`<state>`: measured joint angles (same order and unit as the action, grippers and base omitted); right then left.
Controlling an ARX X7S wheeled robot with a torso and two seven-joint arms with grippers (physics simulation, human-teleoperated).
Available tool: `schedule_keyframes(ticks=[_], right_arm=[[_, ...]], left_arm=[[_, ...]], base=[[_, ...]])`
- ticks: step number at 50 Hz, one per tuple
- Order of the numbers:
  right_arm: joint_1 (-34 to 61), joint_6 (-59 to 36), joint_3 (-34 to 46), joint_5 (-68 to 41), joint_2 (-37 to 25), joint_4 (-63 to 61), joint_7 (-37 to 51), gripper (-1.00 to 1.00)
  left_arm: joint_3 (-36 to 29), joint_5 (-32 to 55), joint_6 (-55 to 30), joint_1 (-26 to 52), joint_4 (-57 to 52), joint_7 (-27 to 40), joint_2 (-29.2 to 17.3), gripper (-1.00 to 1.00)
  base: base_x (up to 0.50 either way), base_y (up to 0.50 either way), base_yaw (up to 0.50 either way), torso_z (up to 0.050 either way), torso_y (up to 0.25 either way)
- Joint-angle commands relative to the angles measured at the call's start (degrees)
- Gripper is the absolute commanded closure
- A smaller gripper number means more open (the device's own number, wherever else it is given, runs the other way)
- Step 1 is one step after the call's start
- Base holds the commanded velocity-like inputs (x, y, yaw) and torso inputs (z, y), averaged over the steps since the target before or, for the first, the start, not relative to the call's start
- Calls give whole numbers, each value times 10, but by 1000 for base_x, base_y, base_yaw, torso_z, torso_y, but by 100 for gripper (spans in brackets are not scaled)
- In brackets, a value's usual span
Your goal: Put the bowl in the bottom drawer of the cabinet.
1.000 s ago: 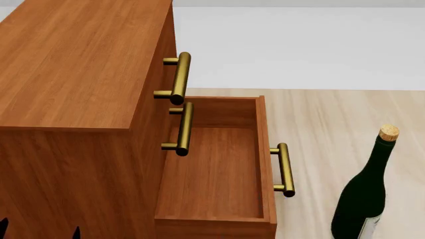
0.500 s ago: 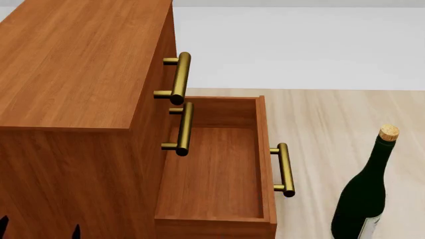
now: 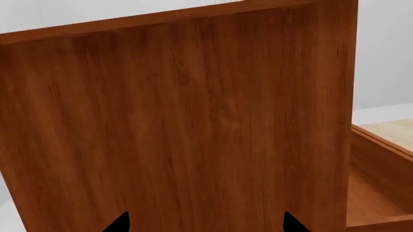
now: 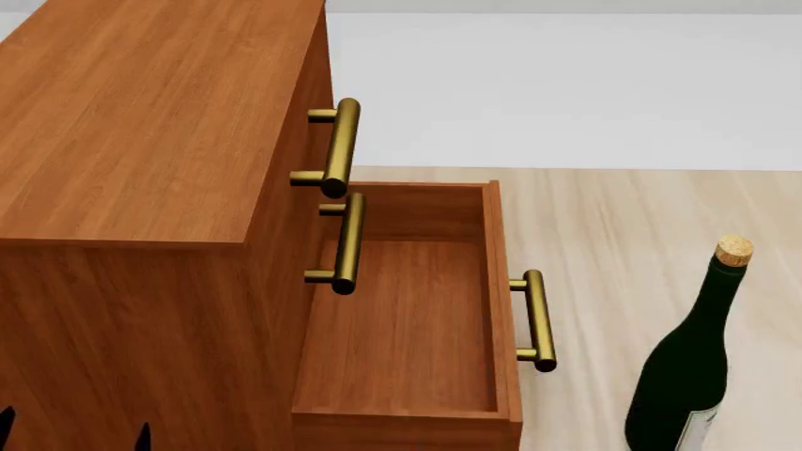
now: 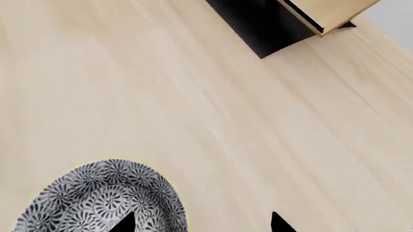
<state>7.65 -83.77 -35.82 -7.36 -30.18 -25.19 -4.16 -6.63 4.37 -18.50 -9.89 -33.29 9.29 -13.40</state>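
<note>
At the near left of the tabletop (image 4: 626, 216) stands the cabinet (image 4: 138, 122), its bottom drawer (image 4: 408, 329) pulled fully out to the right, plain wood floor bare and brass handle (image 4: 536, 319) facing away from the cabinet. That reads as a receptacle made ready: the opening is done, and the drawer waits for its load. A corked wine bottle (image 4: 683, 376) stands upright to the drawer's right, near enough to be a hazard for any arm swinging in from that side.

The bowl (image 5: 103, 198) shows only in the right wrist view, sitting upright on pale wood, apart from a light plywood rack (image 5: 322, 12) on a black base farther off. The right end effector (image 5: 200, 224) hangs over it with its two dark tips spread wide, one tip above the bowl's inside, the other over bare wood beyond the rim; it grips nothing, and I cannot tell if it touches. This looks like a rim pinch being lined up.

The left end effector (image 3: 203, 223) faces the cabinet's side panel, tips wide apart, empty.
</note>
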Motion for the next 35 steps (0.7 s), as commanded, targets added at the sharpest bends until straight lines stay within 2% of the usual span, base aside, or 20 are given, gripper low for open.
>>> schedule_keyframes(ticks=[1,16,35], right_arm=[[20,26,21,0,2,62,-1,-100],[40,82,63,6,13,151,8,-100],[42,116,69,10,11,204,10,-100]], left_arm=[[4,30,-3,7,1,-8,0,-100],[-2,34,-2,10,7,-1,-5,-100],[-9,38,1,11,11,8,-12,-100]], base=[[0,0,0,0,0],[0,0,0,0,0],[0,0,0,0,0]])
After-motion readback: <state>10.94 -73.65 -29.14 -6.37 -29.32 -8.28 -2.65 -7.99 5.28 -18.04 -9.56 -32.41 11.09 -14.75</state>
